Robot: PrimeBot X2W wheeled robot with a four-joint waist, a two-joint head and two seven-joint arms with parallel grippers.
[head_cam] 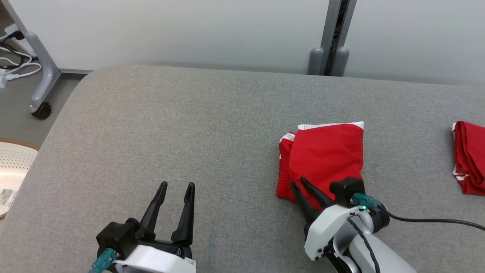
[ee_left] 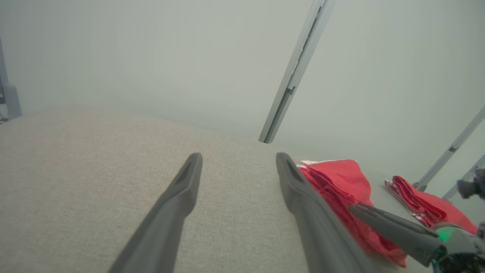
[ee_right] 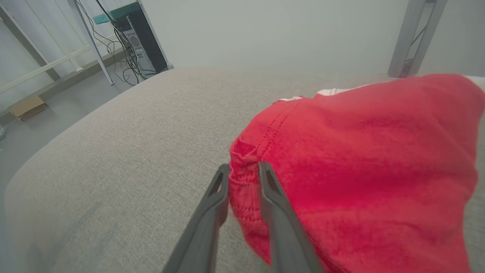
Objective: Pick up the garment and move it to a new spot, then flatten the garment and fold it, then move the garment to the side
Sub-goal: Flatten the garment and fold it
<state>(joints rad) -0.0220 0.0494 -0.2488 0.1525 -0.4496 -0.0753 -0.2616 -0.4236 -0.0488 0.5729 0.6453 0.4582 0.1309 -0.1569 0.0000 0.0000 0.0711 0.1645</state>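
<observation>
While the left tool [head_cam: 177,184] gapes, the right tool [head_cam: 298,182] lets go of the folded red garment [head_cam: 326,151].

Left of the folded red garment [head_cam: 324,157], the grey padded surface [head_cam: 170,125] gives broad free passage. Right of it lies a second red garment [head_cam: 470,159], well apart; behind it stands a grey post [head_cam: 329,38].

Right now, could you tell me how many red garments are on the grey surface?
2. A folded red garment lies right of centre at the right gripper; a second red garment sits at the right edge, cut off; more may lie beyond.
</observation>
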